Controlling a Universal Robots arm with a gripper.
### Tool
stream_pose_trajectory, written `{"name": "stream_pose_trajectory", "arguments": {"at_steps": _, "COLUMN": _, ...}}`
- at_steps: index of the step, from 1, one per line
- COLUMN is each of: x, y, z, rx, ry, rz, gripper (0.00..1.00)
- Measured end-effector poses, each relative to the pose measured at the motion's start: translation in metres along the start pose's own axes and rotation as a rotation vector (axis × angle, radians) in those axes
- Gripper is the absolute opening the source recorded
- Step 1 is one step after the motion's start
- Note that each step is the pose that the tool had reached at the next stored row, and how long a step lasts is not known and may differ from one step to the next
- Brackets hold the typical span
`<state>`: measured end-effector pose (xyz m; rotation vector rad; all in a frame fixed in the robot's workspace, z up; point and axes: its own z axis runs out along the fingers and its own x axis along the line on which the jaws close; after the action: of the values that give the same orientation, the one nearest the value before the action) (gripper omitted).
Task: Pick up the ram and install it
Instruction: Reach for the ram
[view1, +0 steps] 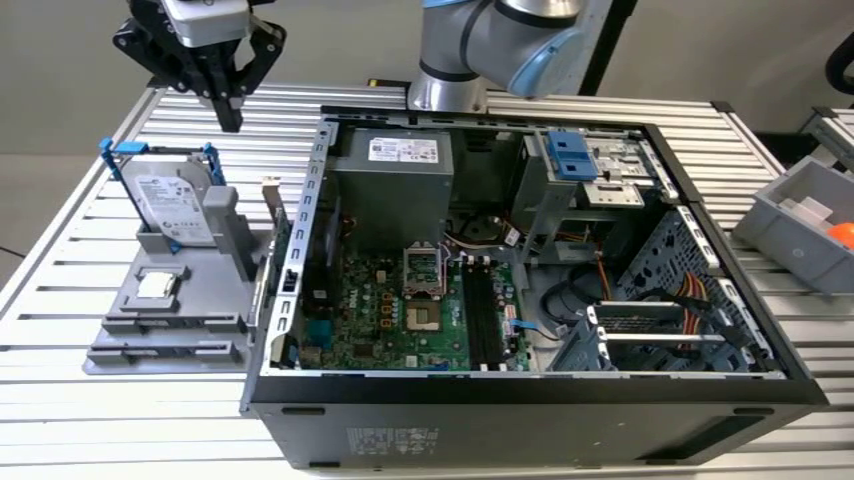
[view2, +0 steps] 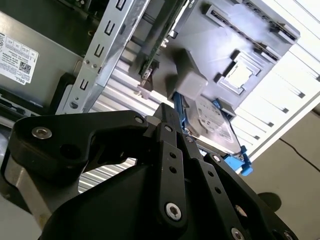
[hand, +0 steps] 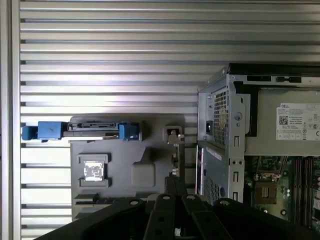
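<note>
Progress: early, pick not done. Ram (view1: 275, 215) sits in the long low holders at the near end of the grey fixture (view1: 134, 330) on the table (view1: 54, 300). Small square chip (view1: 156, 286) sits in its own pocket on the same fixture, farther from the cam.

Gripper (view1: 230, 120) hovers above the fixture, well apart from the ram, touching nothing. Jaws look pressed together w/ nothing betw. them; same in the second wrist view, gripper (view2: 167, 112).

Judgement: grasp + install both left. Black mobo slots (view1: 483, 320) inside the case look unfilled, but not 100% sure.

Hard to see:
- Ram in the first wrist view (hand: 173, 150) is mostly behind the gripper, so chips can't be made out.
- In the second wrist view it's edge-on, a thin strip (view2: 156, 42) in the holders.
- Ram's seat in the fixture is hidden in the exterior view.
- Slot latches: open or closed, can't tell.
- Gripper body covers the table under it in both wrist views.
</note>
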<state>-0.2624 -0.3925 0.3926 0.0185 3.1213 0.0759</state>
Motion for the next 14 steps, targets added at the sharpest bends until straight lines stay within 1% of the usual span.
{"name": "stream_pose_trajectory", "arguments": {"at_steps": 6, "x": 0.0032, "y": 0.0, "z": 0.0, "rx": -0.0001, "ry": 0.0, "rz": -0.002, "gripper": 0.0}}
{"name": "stream_pose_trajectory", "arguments": {"at_steps": 14, "x": 0.0095, "y": 0.0004, "z": -0.0001, "rx": -0.0001, "ry": 0.0001, "rz": -0.003, "gripper": 0.0}}
